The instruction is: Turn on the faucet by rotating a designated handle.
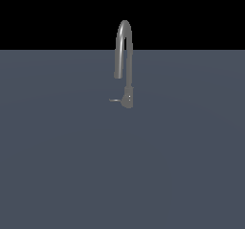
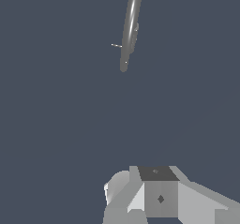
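Observation:
The faucet (image 1: 124, 51) is a grey metallic tap with a tall arched spout, standing upright on a short thicker base (image 1: 128, 97) on the grey-blue floor. The handle (image 1: 115, 100) is a thin short lever jutting from the base toward the exterior view's left. No arm or gripper shows in the exterior view. In the wrist view, seen from above and at a distance, the faucet (image 2: 130, 26) appears as a narrow shiny streak with the handle (image 2: 116, 45) sticking out sideways. Blocky white and grey parts of my gripper (image 2: 157, 195) fill the picture's edge, well apart from the faucet. Its fingers cannot be made out.
A flat grey-blue surface (image 1: 57, 166) spreads around the faucet on all sides, with a black background behind it. No other objects show in either view.

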